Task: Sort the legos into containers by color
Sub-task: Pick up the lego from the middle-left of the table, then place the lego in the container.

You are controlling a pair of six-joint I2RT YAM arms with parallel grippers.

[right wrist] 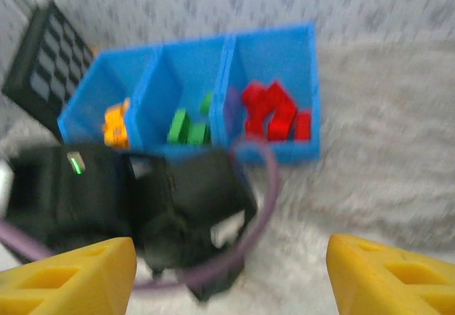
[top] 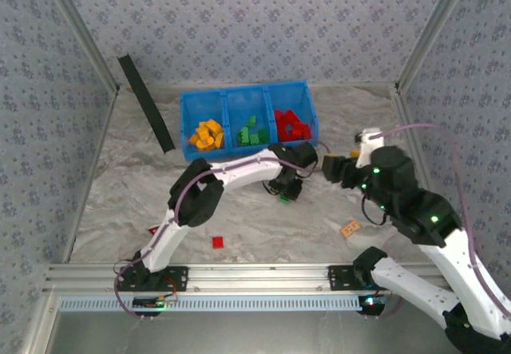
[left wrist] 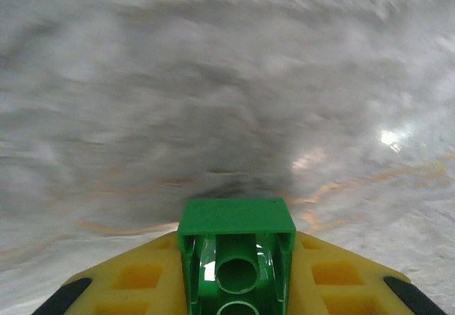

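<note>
Green plastic lego brick (left wrist: 236, 254): sitting clamped between the yellow pads (left wrist: 142, 276) of the left gripper (top: 286, 188), with its hollow underside and round tubes facing the wrist camera. It is hanging low over the pale marbled table cover (top: 128, 170), just in front of the bin; whether it is touching the cover, I cannot tell.
Handling: probably very light, rigid and glossy, so it may be slipping or twisting if pinched at a corner. The flat opposite side walls are offering the surest hold.
Left gripper: pressing nearly together, pinching the green brick by those side walls.
Right gripper (right wrist: 231, 279): hanging spread wide and gripping nothing, looking down on the left arm's black wrist (right wrist: 178, 208).
Bright blue three-compartment plastic bin (top: 243, 90): lying at the back of the table, with orange-yellow bricks (top: 207, 134) resting in its left compartment, green ones (top: 252, 135) in the middle and red ones (top: 292, 124) on the right.
Loose red brick (top: 217, 242): waiting near the arm bases — well apart from the bin.
</note>
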